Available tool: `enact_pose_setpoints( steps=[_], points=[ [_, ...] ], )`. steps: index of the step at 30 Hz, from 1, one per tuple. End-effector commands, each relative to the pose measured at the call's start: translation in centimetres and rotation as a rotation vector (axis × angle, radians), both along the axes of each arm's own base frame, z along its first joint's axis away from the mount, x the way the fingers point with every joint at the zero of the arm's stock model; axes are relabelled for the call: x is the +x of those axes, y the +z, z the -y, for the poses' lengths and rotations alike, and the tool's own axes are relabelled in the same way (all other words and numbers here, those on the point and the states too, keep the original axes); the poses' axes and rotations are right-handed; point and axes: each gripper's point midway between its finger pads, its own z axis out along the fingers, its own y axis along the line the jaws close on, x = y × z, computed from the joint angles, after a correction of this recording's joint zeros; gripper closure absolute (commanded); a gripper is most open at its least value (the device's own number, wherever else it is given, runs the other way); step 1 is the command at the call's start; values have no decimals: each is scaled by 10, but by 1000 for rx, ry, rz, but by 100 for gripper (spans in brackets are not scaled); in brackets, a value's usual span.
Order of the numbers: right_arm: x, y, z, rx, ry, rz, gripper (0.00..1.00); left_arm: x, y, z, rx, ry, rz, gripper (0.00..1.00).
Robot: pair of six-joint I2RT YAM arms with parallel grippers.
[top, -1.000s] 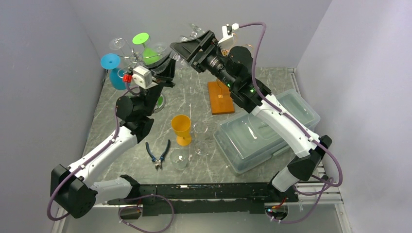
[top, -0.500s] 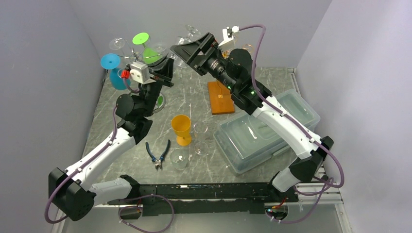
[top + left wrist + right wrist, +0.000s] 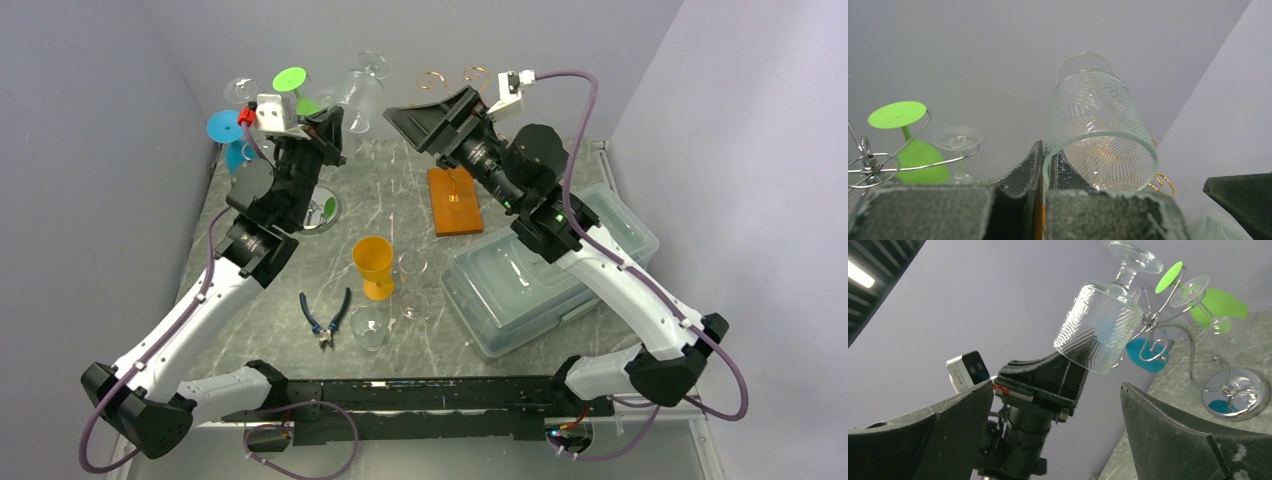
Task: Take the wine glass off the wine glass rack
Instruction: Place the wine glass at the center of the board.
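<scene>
Walls (image 3: 90, 120): plain lavender. Table (image 3: 400, 195): grey marbled slab. Bin (image 3: 490, 290): clear lidded plastic, right side. Rack (image 3: 1234, 395): chrome wire arms, round mirrored base, back left; green glass (image 3: 918, 160) and blue glass (image 3: 228, 126) hang on it. Wine glass (image 3: 1100, 325): clear, herringbone-cut bowl, inverted, tilted, aloft beside the wire arms. Left gripper (image 3: 1046, 161): clamped on its rim. Right gripper (image 3: 1057, 386): jaws wide, empty, nearby. Cup (image 3: 373, 262): yellow. Pliers (image 3: 325, 315): blue-handled.

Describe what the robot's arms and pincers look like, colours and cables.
The left arm and right arm have white shells with black joints. A purple cable loops along each. The left pincer and right pincer are black, with broad wedge-shaped fingers. A white camera box with a red part sits on the left wrist.
</scene>
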Motion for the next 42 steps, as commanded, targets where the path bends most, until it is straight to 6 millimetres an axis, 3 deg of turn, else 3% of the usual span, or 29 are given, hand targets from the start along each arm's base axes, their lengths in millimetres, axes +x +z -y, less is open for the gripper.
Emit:
enact_pose_setpoints(
  steps=[1,10,18,29,35,42],
  points=[
    [-9,12,24,-18,-64,80,0,-31,48,-23,-87,-1,-2,100],
    [-23,0,53,-192,-131,149,0,-66,28,-34,40,-49,-276,100],
    [-27,-22,71,-345,-176,170,0,-108,-11,-57,112,-43,-524,100],
    [-24,-56,78,-484,-188,153,0,-156,-96,-98,146,84,-863,100],
    [-21,-76,76,-536,-179,132,0,-159,-142,-111,183,189,-1002,100],
    [-25,-88,79,-565,-164,121,0,-146,-210,-102,267,233,-1156,100]
  ],
)
